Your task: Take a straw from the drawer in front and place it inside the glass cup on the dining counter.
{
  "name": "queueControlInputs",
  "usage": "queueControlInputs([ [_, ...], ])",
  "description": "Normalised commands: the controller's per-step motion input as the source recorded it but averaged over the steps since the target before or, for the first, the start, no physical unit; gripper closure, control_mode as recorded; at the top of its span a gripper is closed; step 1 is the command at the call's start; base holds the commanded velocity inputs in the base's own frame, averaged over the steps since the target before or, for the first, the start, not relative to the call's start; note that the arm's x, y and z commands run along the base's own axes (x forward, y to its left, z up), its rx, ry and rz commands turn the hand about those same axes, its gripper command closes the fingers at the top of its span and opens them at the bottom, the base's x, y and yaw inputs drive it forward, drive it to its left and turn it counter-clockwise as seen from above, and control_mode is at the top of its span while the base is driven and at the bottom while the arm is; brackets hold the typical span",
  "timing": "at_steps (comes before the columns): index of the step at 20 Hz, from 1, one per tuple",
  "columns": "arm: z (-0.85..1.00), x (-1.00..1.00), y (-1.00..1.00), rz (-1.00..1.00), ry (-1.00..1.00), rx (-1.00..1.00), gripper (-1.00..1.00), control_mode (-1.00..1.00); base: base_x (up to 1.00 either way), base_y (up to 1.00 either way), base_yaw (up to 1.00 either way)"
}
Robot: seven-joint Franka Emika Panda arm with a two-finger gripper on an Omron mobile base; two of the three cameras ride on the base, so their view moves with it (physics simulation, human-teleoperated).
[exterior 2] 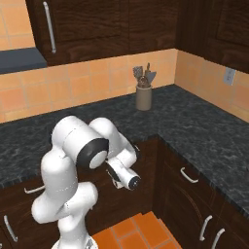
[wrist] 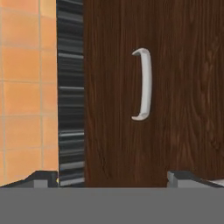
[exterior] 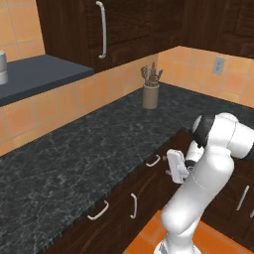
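Gripper (wrist: 113, 177) is wide open, holding nothing, facing the shut drawer (wrist: 175, 144) front straight on. The silver handle (wrist: 143, 84) sits dead ahead, slightly toward one fingertip rather than centred between them, and apart from both. In the hand view its long axis runs perpendicular to the line between the fingertips, so the jaws can straddle the bar. Left base view puts the handle (exterior: 154, 160) just beside the hand, under the black counter (exterior: 74, 154) edge. Straw must be inside the shut drawer, so its orientation is unknown.
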Motion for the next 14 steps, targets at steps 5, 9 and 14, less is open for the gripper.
queueControlInputs([
  [5, -0.34, 0.26, 0.00, -0.02, 0.00, 0.00, -1.00, -1.00, 0.00, 0.00, 0.00],
  [9, -0.28, 0.29, 0.00, -0.02, 0.00, 0.02, -1.00, -1.00, 0.00, 0.00, 0.00],
  [14, -0.14, 0.41, 0.00, -0.01, 0.00, 0.05, -1.00, -1.00, 0.00, 0.00, 0.00],
])
